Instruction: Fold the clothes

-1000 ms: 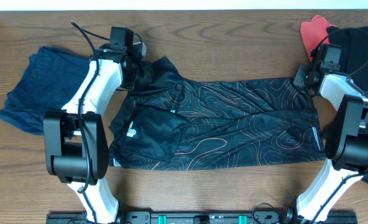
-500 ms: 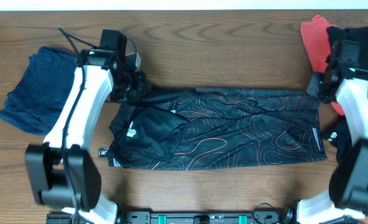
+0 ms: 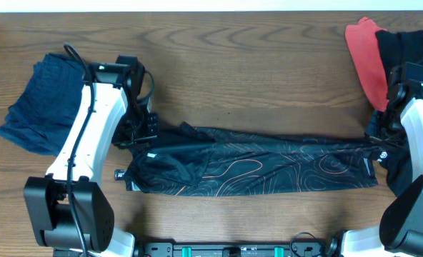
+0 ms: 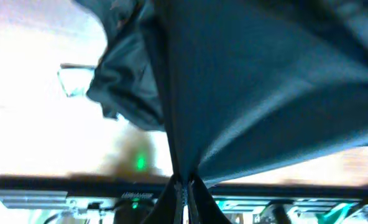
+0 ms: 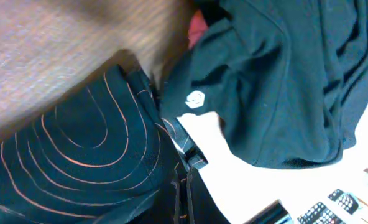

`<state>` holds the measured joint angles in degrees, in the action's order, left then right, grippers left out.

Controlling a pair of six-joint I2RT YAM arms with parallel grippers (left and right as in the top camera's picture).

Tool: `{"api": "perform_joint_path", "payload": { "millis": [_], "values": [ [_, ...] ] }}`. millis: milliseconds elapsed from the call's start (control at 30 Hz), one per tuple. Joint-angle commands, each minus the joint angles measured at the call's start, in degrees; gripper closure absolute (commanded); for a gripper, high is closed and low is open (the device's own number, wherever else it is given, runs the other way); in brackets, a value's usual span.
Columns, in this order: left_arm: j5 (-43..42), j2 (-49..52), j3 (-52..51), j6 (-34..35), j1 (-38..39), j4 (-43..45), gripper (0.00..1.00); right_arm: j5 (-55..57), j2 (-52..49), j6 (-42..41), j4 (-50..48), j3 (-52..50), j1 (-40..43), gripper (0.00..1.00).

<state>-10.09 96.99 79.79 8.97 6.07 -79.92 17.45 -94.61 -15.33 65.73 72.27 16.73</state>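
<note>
Black orange-lined jersey (image 3: 254, 168), one, your left gripper (image 3: 147, 135) and right gripper (image 3: 376, 140) clamping its ends, one navy garment (image 3: 40, 100), one red garment (image 3: 365, 57), one black garment (image 3: 411, 43), wooden table (image 3: 254, 64).

The table (image 3: 269, 64) is viewed straight down from a fixed overhead position, at a distance. The black jersey (image 3: 269, 168) is viewed very closely from each wrist: its left end in the left view, its right end, beside a black garment (image 5: 283, 81), in the right.
</note>
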Motion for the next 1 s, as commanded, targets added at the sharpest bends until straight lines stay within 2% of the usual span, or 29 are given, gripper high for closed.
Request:
{"api": "perform_joint_path", "payload": {
  "millis": [0, 333, 500, 600, 700, 933, 967],
  "values": [
    [3.13, -0.24, -4.07, -0.15, -0.26, -0.61, 0.94, 2.47, 0.20, -1.81, 1.01, -0.07, 1.25, 0.99],
    [3.32, -0.24, -9.27, -0.15, -0.26, 1.53, 0.94, 2.01, 0.20, -1.84, 2.89, -2.32, 1.22, 0.99],
    [3.32, -0.24, -9.29, -0.15, -0.26, 1.18, 0.93, 2.03, 0.20, -1.84, 2.89, -3.80, 1.27, 0.83],
    [3.30, -0.24, -9.29, -0.15, -0.24, 0.63, 0.78, 2.03, 0.20, -1.84, 2.89, -4.42, 1.27, 0.67],
    [3.30, -0.24, -9.29, -0.15, -0.26, 0.48, 0.69, 2.03, 0.20, -1.84, 2.75, -4.79, 1.44, 0.65],
    [3.26, -0.24, -9.29, -0.15, -0.24, 0.98, 0.68, 0.79, 0.17, -0.17, -2.27, -7.39, 1.49, 0.67],
    [3.28, -0.24, -9.29, -0.15, -0.24, 1.11, 0.68, -0.70, 0.13, 1.44, -4.37, -8.79, 1.51, 0.65]
  ]
}}
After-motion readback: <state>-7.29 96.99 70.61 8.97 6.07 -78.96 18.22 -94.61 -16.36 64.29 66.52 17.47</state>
